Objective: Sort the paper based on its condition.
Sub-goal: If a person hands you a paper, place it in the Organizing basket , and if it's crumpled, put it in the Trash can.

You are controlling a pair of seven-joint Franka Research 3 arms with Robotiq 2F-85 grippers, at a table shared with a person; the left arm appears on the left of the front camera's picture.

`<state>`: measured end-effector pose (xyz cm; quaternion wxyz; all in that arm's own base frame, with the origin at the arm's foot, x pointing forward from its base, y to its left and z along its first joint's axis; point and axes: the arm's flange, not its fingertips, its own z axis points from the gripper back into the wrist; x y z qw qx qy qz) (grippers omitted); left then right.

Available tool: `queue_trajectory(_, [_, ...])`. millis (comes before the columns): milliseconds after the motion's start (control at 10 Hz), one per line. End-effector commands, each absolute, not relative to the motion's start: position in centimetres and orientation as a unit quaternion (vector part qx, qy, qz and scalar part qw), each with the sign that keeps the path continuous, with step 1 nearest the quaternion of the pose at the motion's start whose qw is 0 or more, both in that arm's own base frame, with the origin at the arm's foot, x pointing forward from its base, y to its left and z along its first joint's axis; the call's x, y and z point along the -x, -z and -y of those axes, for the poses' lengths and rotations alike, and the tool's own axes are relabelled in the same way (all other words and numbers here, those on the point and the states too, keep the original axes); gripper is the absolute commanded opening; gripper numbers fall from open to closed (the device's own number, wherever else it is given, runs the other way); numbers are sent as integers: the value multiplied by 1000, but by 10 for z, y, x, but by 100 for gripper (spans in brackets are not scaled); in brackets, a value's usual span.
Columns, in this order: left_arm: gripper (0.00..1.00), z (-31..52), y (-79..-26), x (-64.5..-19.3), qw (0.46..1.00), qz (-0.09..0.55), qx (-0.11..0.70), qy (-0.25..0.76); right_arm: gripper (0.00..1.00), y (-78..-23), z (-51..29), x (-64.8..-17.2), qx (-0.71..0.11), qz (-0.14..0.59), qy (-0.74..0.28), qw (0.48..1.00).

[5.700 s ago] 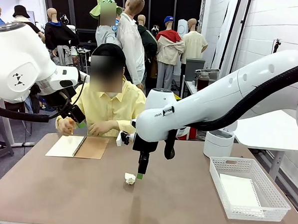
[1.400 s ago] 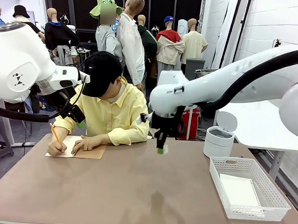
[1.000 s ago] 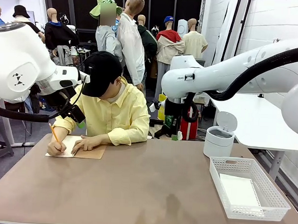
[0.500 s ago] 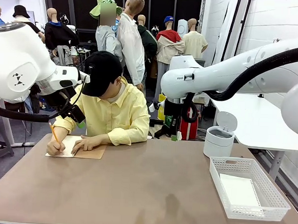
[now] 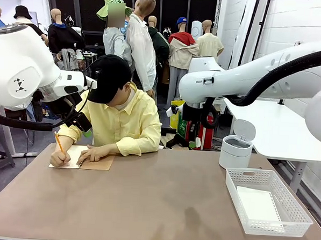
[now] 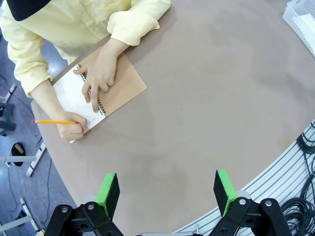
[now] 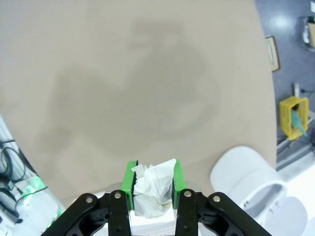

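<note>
A crumpled ball of white paper (image 7: 153, 188) sits pinched between the green pads of my right gripper (image 7: 152, 173), which is shut on it. The right arm (image 5: 232, 81) is raised above the table's far right part, beside a white bin (image 5: 233, 151) whose lid stands open; in the right wrist view the bin (image 7: 246, 178) lies just to the right, below the gripper. A flat white sheet (image 5: 257, 203) lies in the white mesh basket (image 5: 235, 197). My left gripper (image 6: 167, 186) hangs open and holds nothing, high over the table's left side.
A person in a yellow shirt sits at the far left and writes with a pencil (image 6: 54, 121) in a spiral notebook (image 6: 119, 88) with a tan cover. The basket's corner (image 6: 302, 14) shows at the top right of the left wrist view.
The crumpled paper was taken from the table's middle by my right gripper, lifted, and carried back and right toward the bin. The left arm has not moved.
</note>
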<state>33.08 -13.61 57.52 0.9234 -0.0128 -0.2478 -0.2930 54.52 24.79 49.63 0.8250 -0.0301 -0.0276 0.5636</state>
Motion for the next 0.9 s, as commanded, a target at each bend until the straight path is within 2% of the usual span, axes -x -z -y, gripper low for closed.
queue_trajectory(0, [100, 135, -574, -331, 922, 252, 16, 293, 34, -497, -220, -544, 70, 55, -534, 841])
queue_trajectory(500, [100, 135, -574, -331, 922, 252, 16, 293, 34, -504, -158, -568, 135, 96, -499, 850])
queue_trajectory(800, [100, 135, -574, -331, 922, 252, 16, 293, 34, -501, -132, -579, 145, 101, -480, 859])
